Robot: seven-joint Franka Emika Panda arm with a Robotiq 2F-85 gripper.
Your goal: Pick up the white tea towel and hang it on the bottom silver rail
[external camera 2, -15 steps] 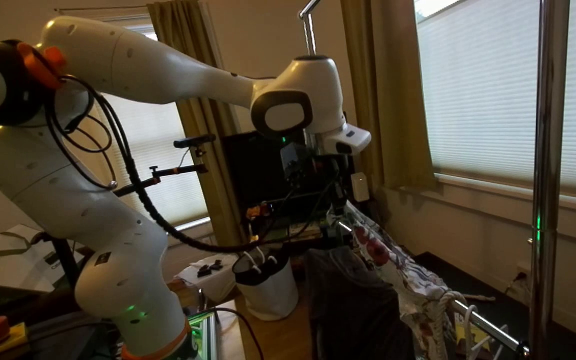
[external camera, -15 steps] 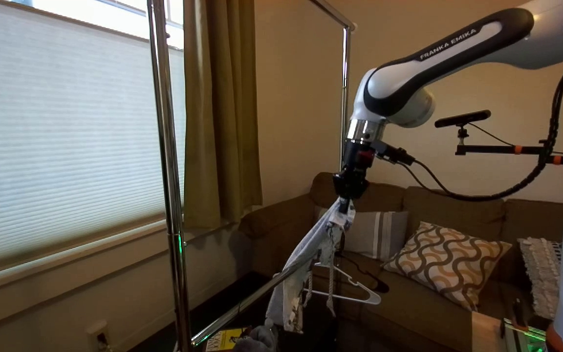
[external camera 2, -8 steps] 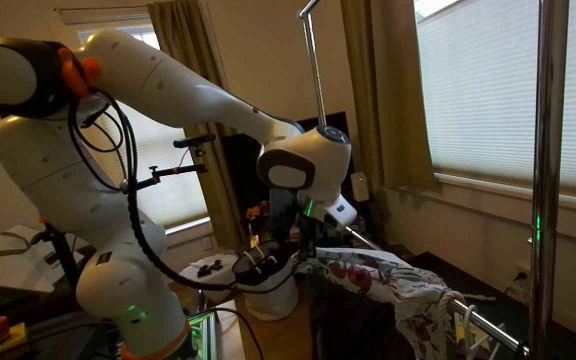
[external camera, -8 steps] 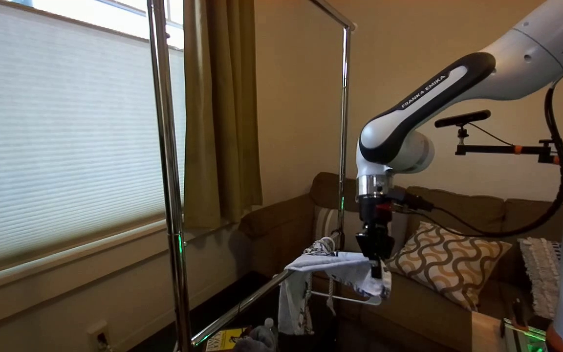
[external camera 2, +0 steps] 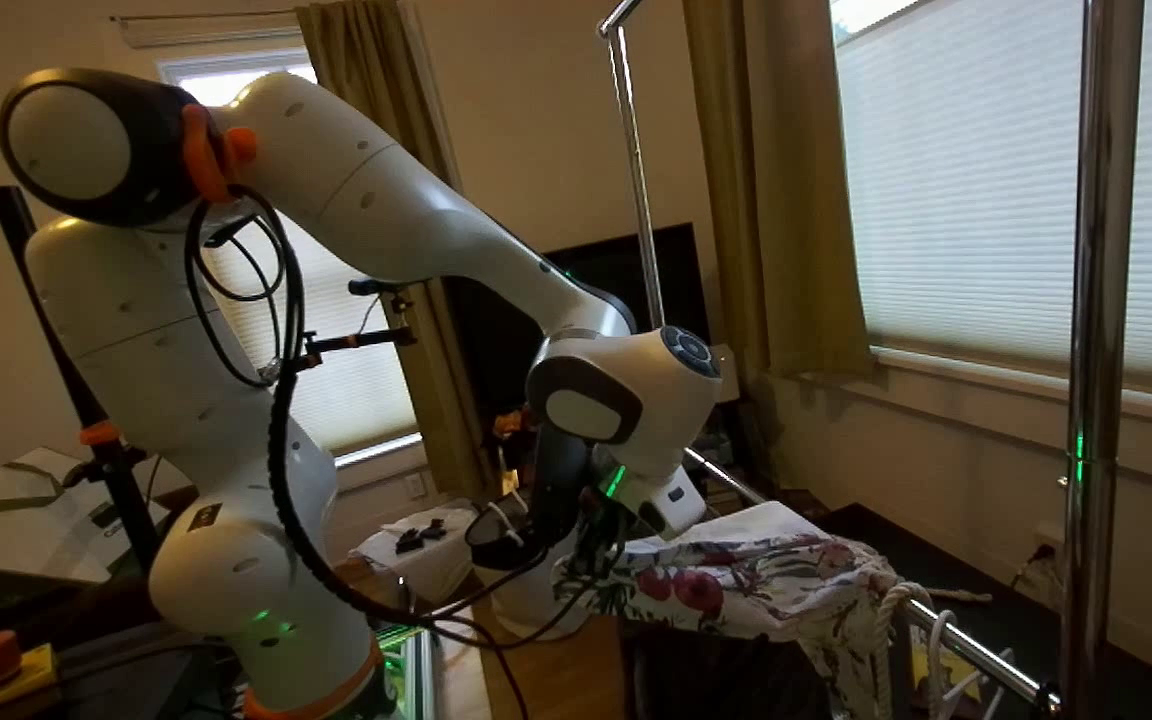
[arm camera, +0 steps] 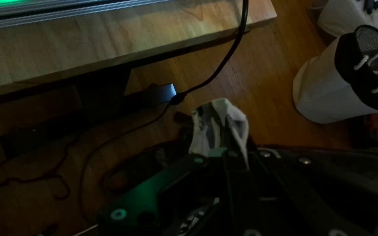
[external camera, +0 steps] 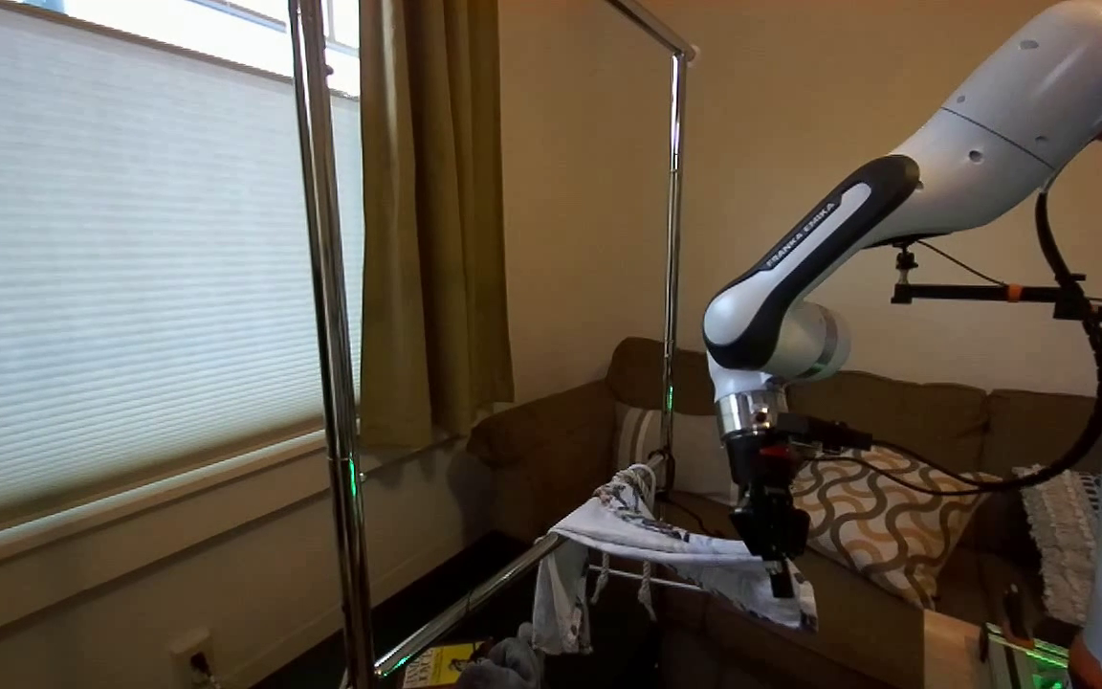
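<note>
The white tea towel (external camera: 647,542), printed with red and blue-grey patches, lies over the bottom silver rail (external camera: 474,603). One end hangs down on the far side of the rail from the gripper. The rest stretches from the rail to my gripper (external camera: 781,576), which is shut on the other end, lower than the rail and away from it. The towel (external camera 2: 726,580) and the rail (external camera 2: 981,655) also show in an exterior view, where the fingertips are mostly hidden. In the wrist view a bunched tip of the towel (arm camera: 218,126) sticks out between the dark fingers (arm camera: 226,152).
Twisted ropes (external camera 2: 886,630) and white hangers (external camera 2: 948,670) hang on the rail beside the towel. A dark garment (external camera 2: 726,675) hangs under the towel. A white and black basket (arm camera: 326,82) stands on the floor by a wooden board (arm camera: 110,42). An upright rack pole (external camera: 331,383) stands nearby.
My gripper has moved down and away from the rail, holding the towel end. The towel has gone from being held up above the rail to stretching across it out to the gripper.
</note>
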